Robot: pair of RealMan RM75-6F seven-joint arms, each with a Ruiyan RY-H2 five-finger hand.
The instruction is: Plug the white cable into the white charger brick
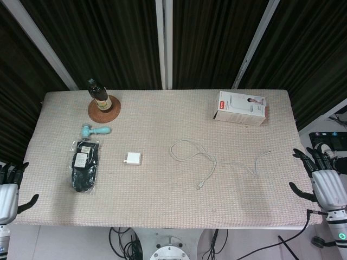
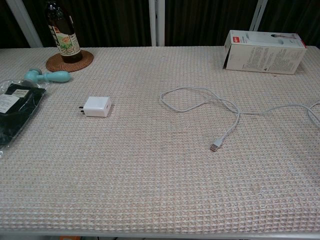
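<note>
Both hands sit off the table's near corners holding nothing, fingers spread: the left hand [image 1: 10, 192] at the left edge, the right hand [image 1: 321, 181] at the right. The white charger brick [image 1: 132, 158] lies left of centre, prongs pointing left. The white cable [image 1: 203, 157] loops right of it, its plug end [image 2: 215, 147] nearest the front. Best to pinch just behind that plug and steady the brick with the other hand before aligning
</note>
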